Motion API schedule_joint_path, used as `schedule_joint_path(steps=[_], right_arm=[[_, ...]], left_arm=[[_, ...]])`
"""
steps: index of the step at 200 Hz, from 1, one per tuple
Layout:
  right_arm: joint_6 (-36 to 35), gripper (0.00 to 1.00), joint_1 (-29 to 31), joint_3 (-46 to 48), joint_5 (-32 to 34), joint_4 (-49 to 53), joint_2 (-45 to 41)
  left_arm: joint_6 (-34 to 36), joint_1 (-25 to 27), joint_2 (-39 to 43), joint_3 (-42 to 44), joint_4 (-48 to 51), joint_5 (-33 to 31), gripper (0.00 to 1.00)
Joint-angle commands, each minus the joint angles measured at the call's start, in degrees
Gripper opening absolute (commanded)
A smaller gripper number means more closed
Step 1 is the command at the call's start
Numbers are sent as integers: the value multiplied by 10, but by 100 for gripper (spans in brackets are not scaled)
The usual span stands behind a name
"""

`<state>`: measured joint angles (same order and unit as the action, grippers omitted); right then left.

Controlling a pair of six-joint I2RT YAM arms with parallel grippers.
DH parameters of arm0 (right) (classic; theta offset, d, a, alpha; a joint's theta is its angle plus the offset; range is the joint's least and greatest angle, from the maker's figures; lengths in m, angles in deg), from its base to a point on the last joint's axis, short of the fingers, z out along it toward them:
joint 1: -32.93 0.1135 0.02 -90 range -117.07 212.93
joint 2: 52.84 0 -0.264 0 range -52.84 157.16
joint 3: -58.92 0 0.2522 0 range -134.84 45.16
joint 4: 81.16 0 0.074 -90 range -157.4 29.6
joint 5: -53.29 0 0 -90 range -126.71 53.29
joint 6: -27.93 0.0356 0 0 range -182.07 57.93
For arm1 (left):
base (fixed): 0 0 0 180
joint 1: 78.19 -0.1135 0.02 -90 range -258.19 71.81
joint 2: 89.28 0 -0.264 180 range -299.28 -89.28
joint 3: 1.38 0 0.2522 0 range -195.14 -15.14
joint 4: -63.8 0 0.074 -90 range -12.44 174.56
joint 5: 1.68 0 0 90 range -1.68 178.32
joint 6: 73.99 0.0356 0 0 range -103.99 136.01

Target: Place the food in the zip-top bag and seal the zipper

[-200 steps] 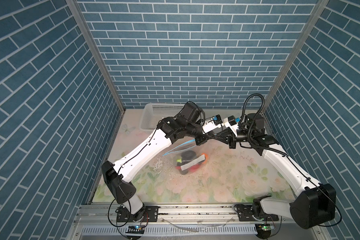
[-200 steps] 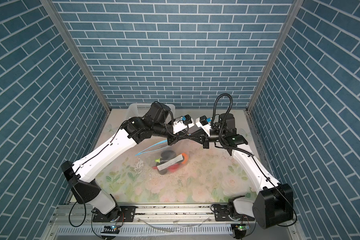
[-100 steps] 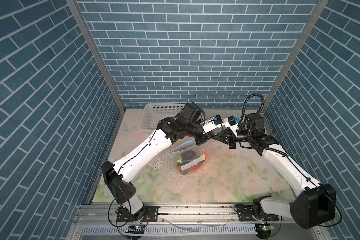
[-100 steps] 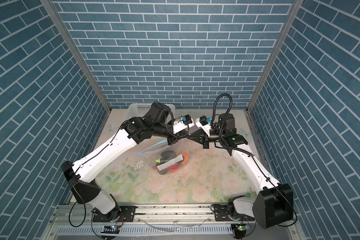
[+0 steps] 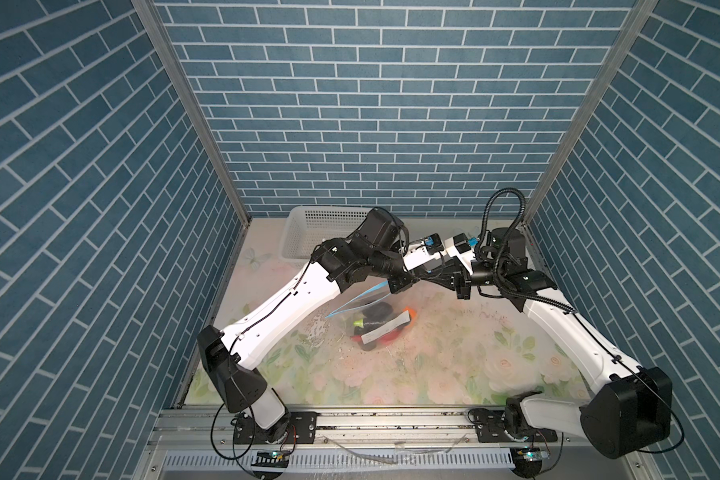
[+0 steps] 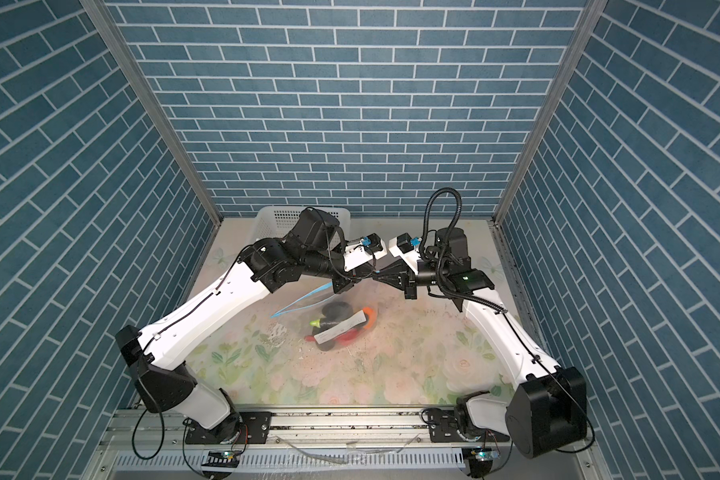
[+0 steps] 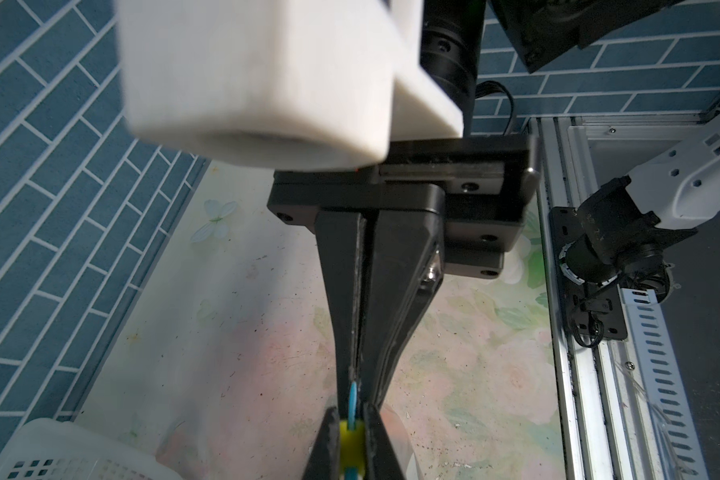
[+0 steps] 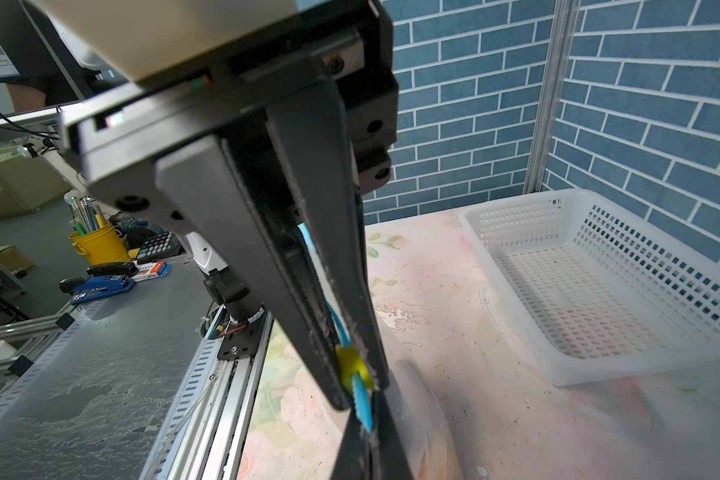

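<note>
The clear zip-top bag hangs from both grippers, its lower part resting on the flowered table. Through the plastic I see food: black, orange, red and yellow-green pieces behind a white label. The blue zipper runs up to the grippers. My left gripper is shut on the yellow slider. Tip to tip with it, my right gripper is shut on the zipper strip just past the slider.
A white perforated basket stands at the back left, behind the left arm. Brick-patterned walls close in the sides and back. An aluminium rail runs along the table's front edge.
</note>
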<state>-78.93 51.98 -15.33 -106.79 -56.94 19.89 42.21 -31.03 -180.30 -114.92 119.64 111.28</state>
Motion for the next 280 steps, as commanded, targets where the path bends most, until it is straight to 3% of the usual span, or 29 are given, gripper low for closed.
schedule_joint_path(steps=[1,145,192,224,280], right_arm=[[-27,0,-4,-36,-3,13,-14],[-46,0,-7,-35,1,30,-23],[-43,0,-2,-29,-27,1,-15],[-44,14,3,-27,-39,-11,-13],[-45,16,7,-28,-42,-11,-11]], left_arm=[[10,-5,24,13,23,-23,11],[14,-13,58,45,26,-36,12],[12,-13,48,35,25,-20,12],[12,-13,45,35,23,-15,12],[12,-13,47,36,22,-13,12]])
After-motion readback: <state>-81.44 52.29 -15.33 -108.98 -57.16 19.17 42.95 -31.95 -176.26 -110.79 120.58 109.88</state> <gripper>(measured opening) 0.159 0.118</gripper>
